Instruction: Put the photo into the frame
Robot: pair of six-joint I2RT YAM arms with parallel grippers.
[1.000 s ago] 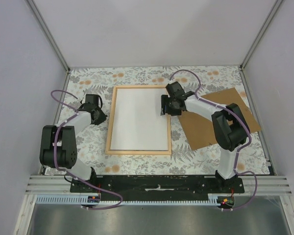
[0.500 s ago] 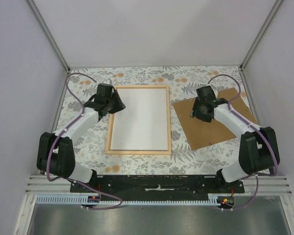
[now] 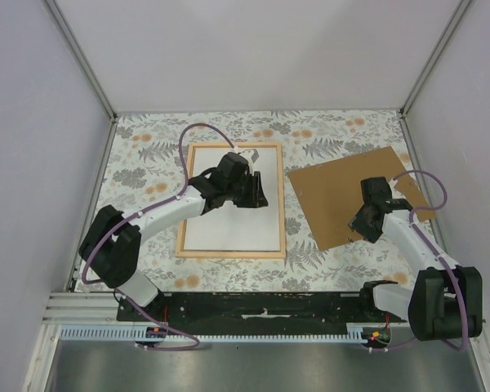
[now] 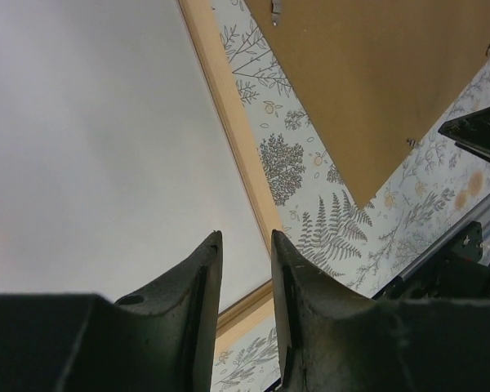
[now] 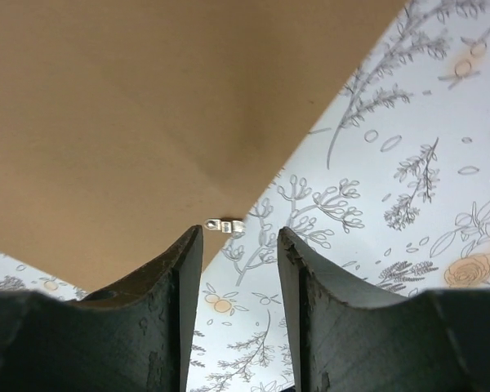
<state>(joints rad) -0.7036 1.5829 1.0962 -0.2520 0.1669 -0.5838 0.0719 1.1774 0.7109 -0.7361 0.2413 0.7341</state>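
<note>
White back of the photo (image 3: 229, 224) faces up. It lies flat inside the frame (image 3: 229, 254), with light wood rail around it on every side in view; the picture side is not visible. Frame lies flat on the floral surface (image 3: 147, 155). Main step looks done: photo sits in the frame, edges roughly square to the rail, but can't tell from above whether it is fully seated in the recess. Left jaws hover over the upper right part of the photo, slightly spread, nothing between them. Right jaws hang over the near edge of the brown backing board (image 3: 335, 192), spread, pinching nothing; a small metal tab (image 5: 224, 224) on that edge shows just beyond them. Board lies on the surface to the right of the frame, apart from it. Probably left: only closing up with the board, if that counts.
</note>
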